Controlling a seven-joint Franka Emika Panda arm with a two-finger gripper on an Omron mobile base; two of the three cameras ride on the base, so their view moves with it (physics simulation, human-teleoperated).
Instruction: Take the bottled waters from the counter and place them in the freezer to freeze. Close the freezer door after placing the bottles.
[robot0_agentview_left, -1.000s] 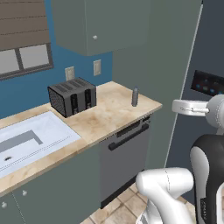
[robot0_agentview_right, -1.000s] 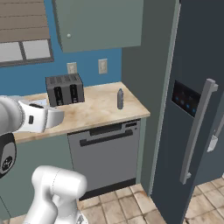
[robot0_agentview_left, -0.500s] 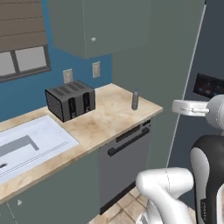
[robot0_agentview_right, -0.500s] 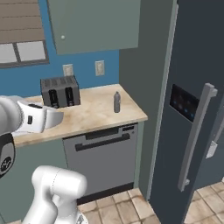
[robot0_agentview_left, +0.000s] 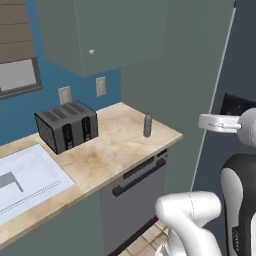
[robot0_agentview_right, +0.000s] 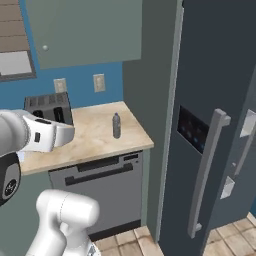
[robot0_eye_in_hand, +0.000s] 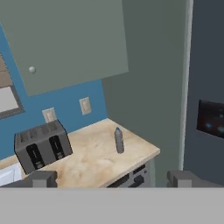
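Pincer (robot0_eye_in_hand: 112, 178) spread wide, and we see the grey bottle (robot0_eye_in_hand: 118, 140) upright on the bench (robot0_eye_in_hand: 92, 159), far ahead between our fingertips.

The counter (robot0_agentview_left: 100, 155) serves as the landmark. On it a bottle (robot0_agentview_left: 147, 125) stands upright near its fridge-side end, well apart from the toaster (robot0_agentview_left: 66, 126), which sits back against the wall. The sink (robot0_agentview_left: 25, 182) lies beyond the toaster, farther from the fridge. A dishwasher (robot0_agentview_right: 102, 192) sits under the counter, a wall cabinet (robot0_agentview_right: 85, 30) hangs above it, and the freezer door (robot0_agentview_right: 210, 130) stands past its end, shut.
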